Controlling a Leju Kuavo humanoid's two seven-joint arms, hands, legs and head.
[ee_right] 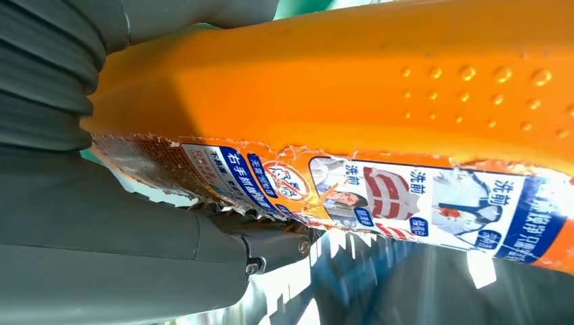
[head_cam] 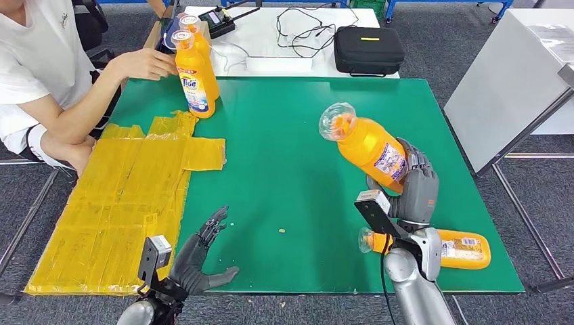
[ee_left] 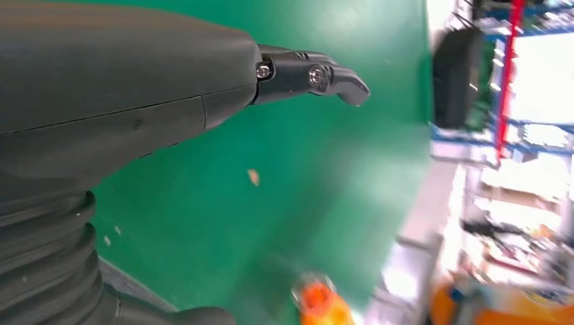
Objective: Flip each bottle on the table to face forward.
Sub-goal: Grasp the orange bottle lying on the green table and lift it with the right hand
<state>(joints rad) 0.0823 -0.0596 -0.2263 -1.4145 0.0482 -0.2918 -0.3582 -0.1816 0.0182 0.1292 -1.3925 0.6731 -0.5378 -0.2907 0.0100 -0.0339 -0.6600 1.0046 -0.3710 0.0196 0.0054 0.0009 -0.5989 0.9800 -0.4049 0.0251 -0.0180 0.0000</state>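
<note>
Right hand (head_cam: 413, 186) clamped round the lower body of an orange plastic detergent bottle with a clear cap (head_cam: 369, 145), held tilted off the green table (head_cam: 284, 169) at roughly 3 o'clock from table centre, cap pointing toward 10 o'clock. Right wrist view: thumb and fingers wrap the bottle's flat sides, torn blue-and-white label (ee_right: 379, 196) against the palm. A second orange bottle lying on its side (head_cam: 460, 248) sits at 5 o'clock near the table's near edge, partly behind the right forearm. Two upright orange bottles (head_cam: 195, 71) stand at 11 o'clock, a person's hand (head_cam: 145, 63) resting beside them. Left hand (head_cam: 200, 254) hovers at 7 o'clock by the patch of yellow tape (head_cam: 128, 196), fingers spread, holding nothing. Handling, as judged: rigid plastic, likely weighty if filled, smooth sides and a peeling label that could slip; the dimpled body panel (ee_right: 474, 88) seems the better purchase, mid-body rather than neck. Next: bring it over to the open left hand to pass it across.
</note>
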